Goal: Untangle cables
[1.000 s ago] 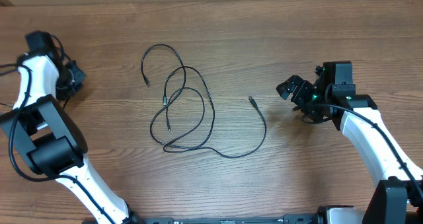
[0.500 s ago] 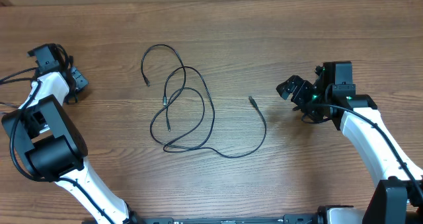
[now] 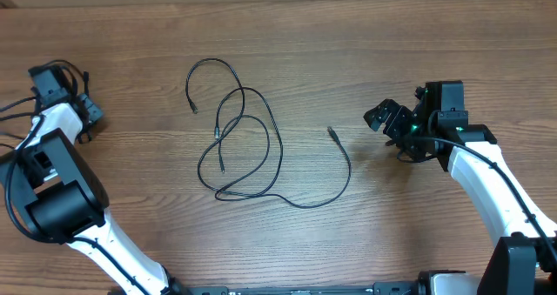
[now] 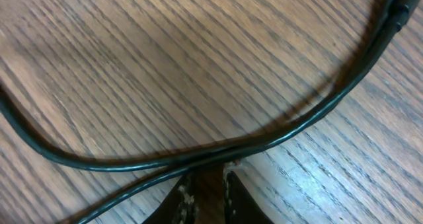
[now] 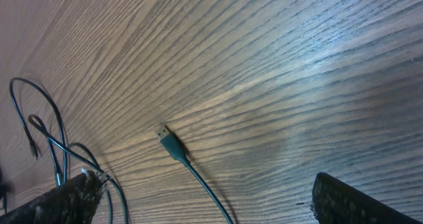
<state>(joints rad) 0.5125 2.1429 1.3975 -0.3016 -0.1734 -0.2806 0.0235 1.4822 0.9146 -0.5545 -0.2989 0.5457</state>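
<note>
The cables lie in a loose black tangle of overlapping loops at the table's middle. One strand runs off to the right and ends in a small plug. My right gripper stands wide open just right of that plug, holding nothing. In the right wrist view the plug and its cord lie ahead between the spread fingers, and the tangle shows at the left. My left gripper is at the far left edge, right at another black cable on the table. Its fingertips stand a narrow gap apart with nothing between them.
A black cable on the table crosses the left wrist view just ahead of the fingers. The wooden table runs bare behind the tangle. The arms' bases sit along the front edge.
The left arm's end has swung a little further left, and its jaws have parted slightly. The right arm and the cables have not moved.
</note>
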